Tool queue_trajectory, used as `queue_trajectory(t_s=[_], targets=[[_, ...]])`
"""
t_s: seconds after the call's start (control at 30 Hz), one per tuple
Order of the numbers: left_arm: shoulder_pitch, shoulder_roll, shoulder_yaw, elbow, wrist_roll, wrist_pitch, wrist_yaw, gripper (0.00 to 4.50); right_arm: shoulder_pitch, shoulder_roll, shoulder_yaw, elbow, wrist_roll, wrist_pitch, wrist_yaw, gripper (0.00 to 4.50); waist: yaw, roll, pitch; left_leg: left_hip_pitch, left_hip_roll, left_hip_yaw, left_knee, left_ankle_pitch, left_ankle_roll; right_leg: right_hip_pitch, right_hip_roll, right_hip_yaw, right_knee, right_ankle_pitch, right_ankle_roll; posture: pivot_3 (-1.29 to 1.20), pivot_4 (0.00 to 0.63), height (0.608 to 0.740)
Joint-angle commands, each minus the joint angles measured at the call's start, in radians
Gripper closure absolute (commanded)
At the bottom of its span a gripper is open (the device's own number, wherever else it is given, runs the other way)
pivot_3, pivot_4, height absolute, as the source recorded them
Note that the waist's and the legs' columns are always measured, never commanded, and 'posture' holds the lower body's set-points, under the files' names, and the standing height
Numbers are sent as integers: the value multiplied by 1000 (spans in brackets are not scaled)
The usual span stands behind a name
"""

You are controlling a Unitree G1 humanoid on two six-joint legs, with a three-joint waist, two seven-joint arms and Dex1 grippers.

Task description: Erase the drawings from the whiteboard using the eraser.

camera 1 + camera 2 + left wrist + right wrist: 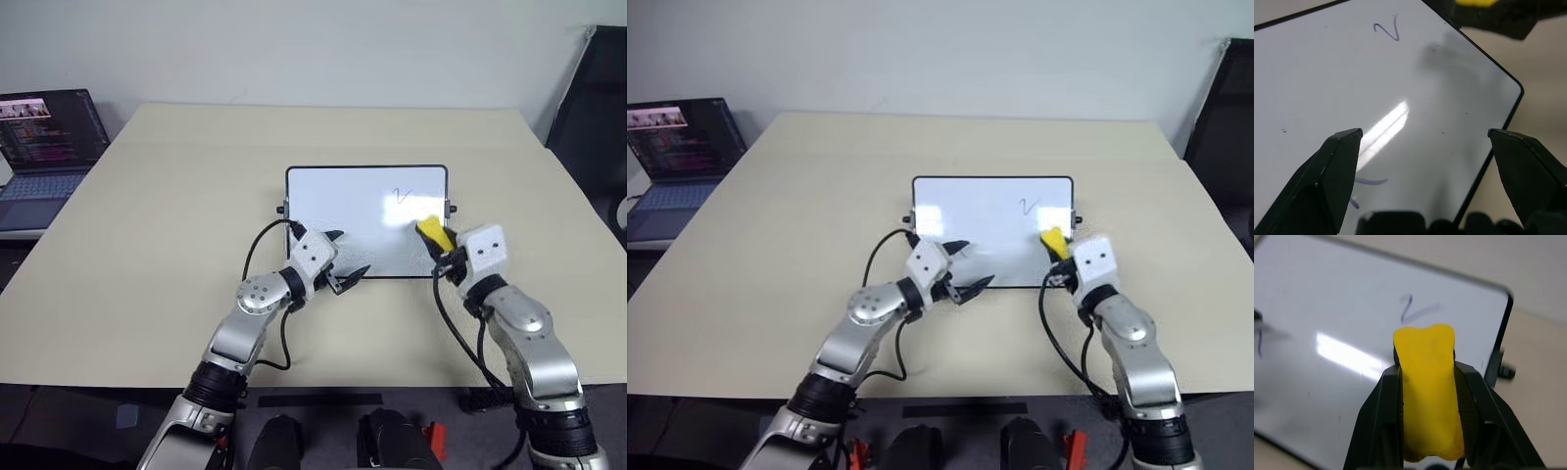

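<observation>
We see the rectangular white whiteboard with a thin black frame [333, 211] lying flat at the middle of the pale beige table [176, 196], with bare tabletop open on every side of it and its black knobs sticking out at both short ends. Our right gripper [1427, 382] is pinched on the small yellow-topped eraser block [434, 235], held over the board's right part, just below a thin dark tick-like drawing [401, 195]. Our left gripper [1425, 137] stands spread wide over the board's near edge — two more faint strokes [1369, 182] show between its black fingers [1339, 161]. An open dark laptop [49, 147] sits off the table's far left, cut by the frame; its screen text is too small to read — the tick spells no letter we can name
</observation>
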Motion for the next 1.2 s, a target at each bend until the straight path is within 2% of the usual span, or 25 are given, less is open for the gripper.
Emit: queue_trajectory(t_s=[0.03,0.37,0.57,0.73,0.93,1.13,1.2], targets=[[-27,-10,12,-23,4,-35,14,0,-65,7,-6,51,-16,-73,-6,3425,0,0,0,0,0,0,0,0,0,0,0,0,0,0,0,0,150,740],[-77,-12,24,45,14,-60,40,0,-311,25,1,388,-53,-168,-14,3425,-2,0,0,1,0,1,0,0,0,0,0,0,1,0,0,0,150,740],[-97,-11,20,58,12,-68,38,0,-400,32,9,559,-82,-132,-30,3425,-1,0,0,1,0,0,0,0,0,0,0,0,1,3,-5,0,150,740],[-98,-7,22,52,9,-68,37,0,-363,72,48,519,-59,-133,15,3425,-4,0,0,1,0,1,0,0,0,0,0,0,2,2,-4,0,150,740],[-87,-2,27,44,7,-69,41,0,-249,117,134,404,-1,-110,148,3425,-10,0,0,2,2,0,0,0,0,0,1,0,2,1,-1,0,150,740],[-91,2,29,47,7,-67,44,0,-304,87,85,484,-55,-105,69,3425,-8,1,0,1,1,0,3,0,0,1,0,0,3,2,0,0,150,740],[-93,1,29,50,8,-67,41,0,-358,57,49,562,-94,-115,-11,3425,-8,1,0,2,1,0,4,0,0,1,1,0,3,3,0,0,150,740]])
